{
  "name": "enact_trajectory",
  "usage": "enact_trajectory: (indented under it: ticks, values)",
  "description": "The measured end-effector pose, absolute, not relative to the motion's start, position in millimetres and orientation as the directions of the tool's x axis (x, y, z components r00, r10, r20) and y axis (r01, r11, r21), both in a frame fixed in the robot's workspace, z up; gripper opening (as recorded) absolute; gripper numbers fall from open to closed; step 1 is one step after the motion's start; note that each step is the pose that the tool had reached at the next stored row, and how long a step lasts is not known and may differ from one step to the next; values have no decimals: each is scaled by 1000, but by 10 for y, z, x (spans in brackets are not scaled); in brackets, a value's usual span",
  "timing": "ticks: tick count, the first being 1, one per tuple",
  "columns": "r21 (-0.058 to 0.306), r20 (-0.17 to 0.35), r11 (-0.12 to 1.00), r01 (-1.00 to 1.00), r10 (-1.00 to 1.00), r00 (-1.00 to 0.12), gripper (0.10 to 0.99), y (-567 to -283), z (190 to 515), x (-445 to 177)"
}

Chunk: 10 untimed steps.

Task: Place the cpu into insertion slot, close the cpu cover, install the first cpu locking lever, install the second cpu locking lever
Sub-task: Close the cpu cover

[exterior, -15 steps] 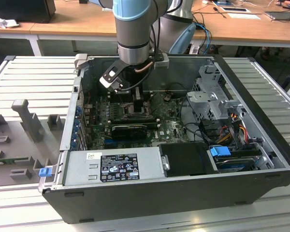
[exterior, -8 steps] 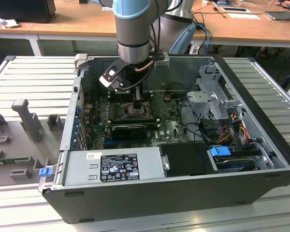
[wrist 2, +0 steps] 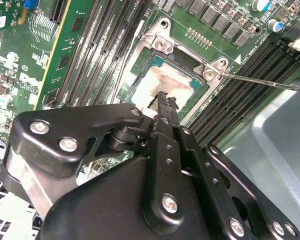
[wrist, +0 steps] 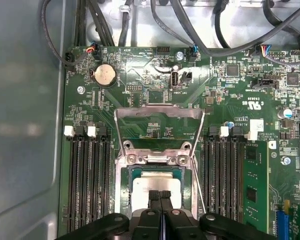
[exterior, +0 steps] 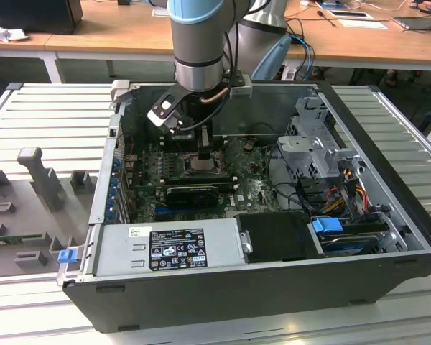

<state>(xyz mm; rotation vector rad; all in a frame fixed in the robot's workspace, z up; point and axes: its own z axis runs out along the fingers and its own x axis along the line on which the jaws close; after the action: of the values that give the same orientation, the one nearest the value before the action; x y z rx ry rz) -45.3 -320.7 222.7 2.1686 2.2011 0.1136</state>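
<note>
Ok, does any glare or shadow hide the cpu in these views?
First wrist view: the cpu top glares pale at the gripper tips. Second wrist view: same sheen, with the gripper dark in front. Exterior view: evenly lit outside, but the case is dim inside, under the arm.

Silver-grey cpu (wrist: pixel 145 186) (green board (wrist: pixel 230 92) round it), blk tool (wrist: pixel 160 194).

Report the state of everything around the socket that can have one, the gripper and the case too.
cpu: lying flat in the insertion slot.
insertion slot: filled by the cpu, uncovered.
cpu cover: open, folded back off the slot.
locking lever: unlatched, sticking out away from the slot.
gripper: shut, tips together over the cpu.
computer case: side open, board exposed.
</note>
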Motion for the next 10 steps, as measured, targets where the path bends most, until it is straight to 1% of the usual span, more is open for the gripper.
enact_trajectory:
  ticks: [10]
  values:
    - [79,26,13,997,1000,-15,106,-3231,2234,-369]
